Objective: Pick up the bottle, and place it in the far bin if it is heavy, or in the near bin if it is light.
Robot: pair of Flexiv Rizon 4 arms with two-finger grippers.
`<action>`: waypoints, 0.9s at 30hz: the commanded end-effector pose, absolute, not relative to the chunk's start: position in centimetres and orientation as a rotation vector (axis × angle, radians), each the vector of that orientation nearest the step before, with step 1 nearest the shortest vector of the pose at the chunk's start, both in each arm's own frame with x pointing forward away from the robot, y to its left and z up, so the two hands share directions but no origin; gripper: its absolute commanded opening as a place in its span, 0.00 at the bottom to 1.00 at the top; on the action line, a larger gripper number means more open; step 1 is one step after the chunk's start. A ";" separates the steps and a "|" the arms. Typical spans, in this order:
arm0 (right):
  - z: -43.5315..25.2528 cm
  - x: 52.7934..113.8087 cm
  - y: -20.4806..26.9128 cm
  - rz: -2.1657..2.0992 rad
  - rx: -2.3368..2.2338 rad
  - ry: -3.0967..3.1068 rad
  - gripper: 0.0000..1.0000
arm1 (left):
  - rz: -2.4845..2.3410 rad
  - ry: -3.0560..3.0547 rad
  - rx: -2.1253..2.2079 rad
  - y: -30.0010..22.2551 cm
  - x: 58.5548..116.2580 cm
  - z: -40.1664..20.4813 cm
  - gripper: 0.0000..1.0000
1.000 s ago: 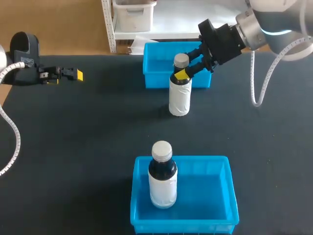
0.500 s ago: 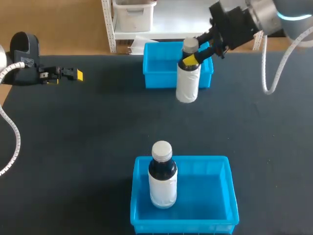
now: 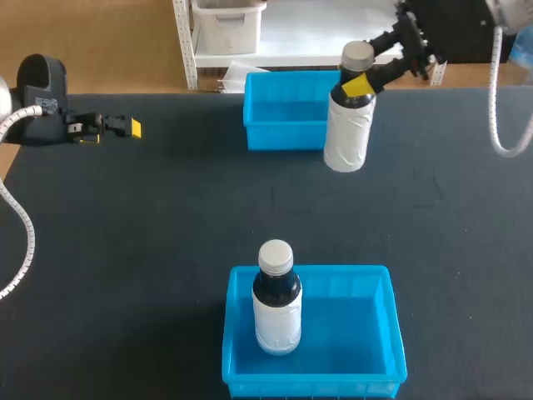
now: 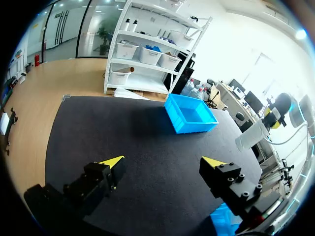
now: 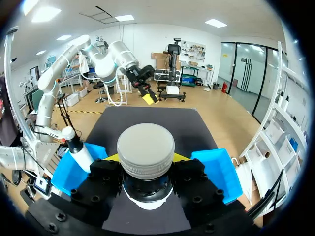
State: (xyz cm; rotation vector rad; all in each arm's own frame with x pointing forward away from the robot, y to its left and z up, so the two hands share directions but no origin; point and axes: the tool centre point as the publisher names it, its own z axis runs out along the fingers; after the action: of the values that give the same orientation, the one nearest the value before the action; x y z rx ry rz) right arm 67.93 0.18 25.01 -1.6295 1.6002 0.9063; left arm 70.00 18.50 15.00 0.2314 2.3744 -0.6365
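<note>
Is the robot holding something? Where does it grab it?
The right gripper holds the bottle by its dark neck, just under the grey cap. The left gripper is open, holding nothing.

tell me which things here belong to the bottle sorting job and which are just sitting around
In the job:
held bottle
right gripper, shut on its neck
far bin
near bin

Not in play:
second bottle, standing in the near bin
left gripper, open, at the table's left
</note>
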 end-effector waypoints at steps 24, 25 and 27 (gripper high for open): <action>24.8 45.1 0.9 0.752 -1.537 1.612 0.00 | -0.636 2.374 0.231 18.5 70.0 15.0 1.00; 24.5 44.8 0.9 0.751 -1.537 1.612 0.00 | -0.636 2.374 0.231 18.5 70.0 15.0 1.00; 23.8 44.4 0.9 0.749 -1.536 1.613 0.00 | -0.636 2.374 0.231 18.5 70.0 15.0 1.00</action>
State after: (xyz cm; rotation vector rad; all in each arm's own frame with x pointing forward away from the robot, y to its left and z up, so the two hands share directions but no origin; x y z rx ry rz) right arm 45.86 1.24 24.38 -1.7052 1.5721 0.9681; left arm 70.00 18.50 15.00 0.2314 2.3744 -0.6365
